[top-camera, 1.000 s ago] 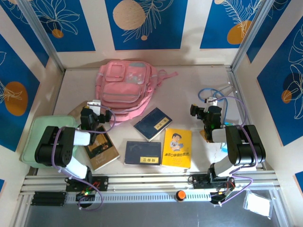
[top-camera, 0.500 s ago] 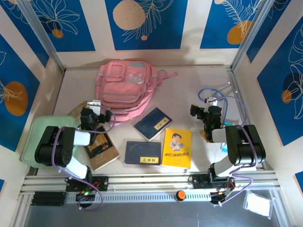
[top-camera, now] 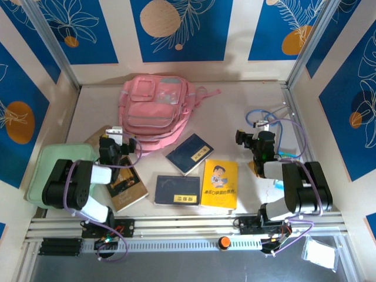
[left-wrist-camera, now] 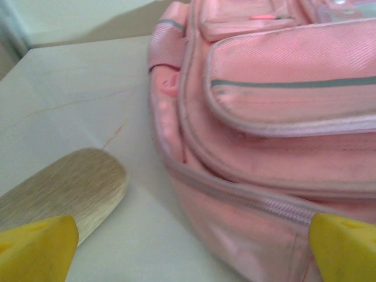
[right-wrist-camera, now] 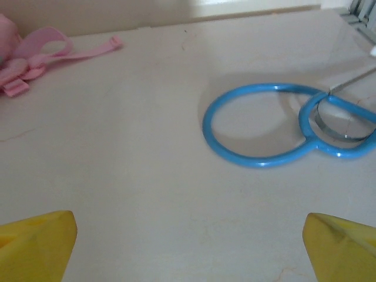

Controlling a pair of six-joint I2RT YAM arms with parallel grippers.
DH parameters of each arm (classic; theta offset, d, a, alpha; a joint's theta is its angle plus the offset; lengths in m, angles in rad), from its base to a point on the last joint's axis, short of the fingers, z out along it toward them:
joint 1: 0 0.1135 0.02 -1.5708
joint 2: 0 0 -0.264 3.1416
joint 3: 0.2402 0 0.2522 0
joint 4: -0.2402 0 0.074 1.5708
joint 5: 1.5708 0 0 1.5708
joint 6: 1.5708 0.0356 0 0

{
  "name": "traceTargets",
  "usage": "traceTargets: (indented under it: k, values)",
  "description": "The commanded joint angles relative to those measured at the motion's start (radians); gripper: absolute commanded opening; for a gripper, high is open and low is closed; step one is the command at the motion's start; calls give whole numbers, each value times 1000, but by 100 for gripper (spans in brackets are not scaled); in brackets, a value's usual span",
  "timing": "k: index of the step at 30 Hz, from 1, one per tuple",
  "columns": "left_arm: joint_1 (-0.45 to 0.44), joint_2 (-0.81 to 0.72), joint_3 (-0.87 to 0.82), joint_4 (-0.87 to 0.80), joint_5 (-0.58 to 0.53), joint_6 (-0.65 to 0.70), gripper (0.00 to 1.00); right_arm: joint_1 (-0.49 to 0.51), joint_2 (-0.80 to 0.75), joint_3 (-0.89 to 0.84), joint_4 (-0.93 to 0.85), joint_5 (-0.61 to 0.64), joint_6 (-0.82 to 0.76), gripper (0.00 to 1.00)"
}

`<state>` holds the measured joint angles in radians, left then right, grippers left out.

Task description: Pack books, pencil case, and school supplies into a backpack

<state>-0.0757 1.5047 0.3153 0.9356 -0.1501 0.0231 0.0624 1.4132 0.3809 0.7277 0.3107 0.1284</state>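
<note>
Left wrist view: my left claw (left-wrist-camera: 191, 249) gaped empty beside the pink fabric backpack (left-wrist-camera: 282, 117); my right claw (right-wrist-camera: 188, 247) gaped empty too.

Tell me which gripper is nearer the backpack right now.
Left. The left gripper sits at the near-left corner of the backpack, just short of its fabric. The right gripper is well off to the backpack's right, facing the blue cable loop.

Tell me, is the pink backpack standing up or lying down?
Lying down. The backpack rests flat on the table, front pockets facing up.
</note>
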Motion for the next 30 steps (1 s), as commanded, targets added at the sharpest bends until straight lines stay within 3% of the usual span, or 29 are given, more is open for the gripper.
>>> traceTargets:
  k: [1, 5, 8, 12, 19, 23, 30]
  values:
    - [8, -136, 25, -104, -121, -47, 100, 34, -109, 77, -128, 19, -52, 99]
    - [8, -256, 109, -310, -142, -99, 100, 63, -148, 200, -299, -16, 45, 99]
    - [8, -314, 203, -487, -115, -226, 100, 94, -108, 335, -462, -32, 202, 99]
    - [8, -312, 356, -725, 22, -367, 95, 152, 49, 584, -736, -93, 364, 99]
    - [5, -248, 424, -815, 193, -608, 96, 275, 427, 1021, -998, -257, 461, 90]
    - [0, -209, 433, -840, 292, -684, 96, 285, 632, 1245, -1076, -312, 544, 88]
    - [-25, -206, 409, -896, 361, -762, 96, 279, 918, 1594, -1164, -375, 580, 71]
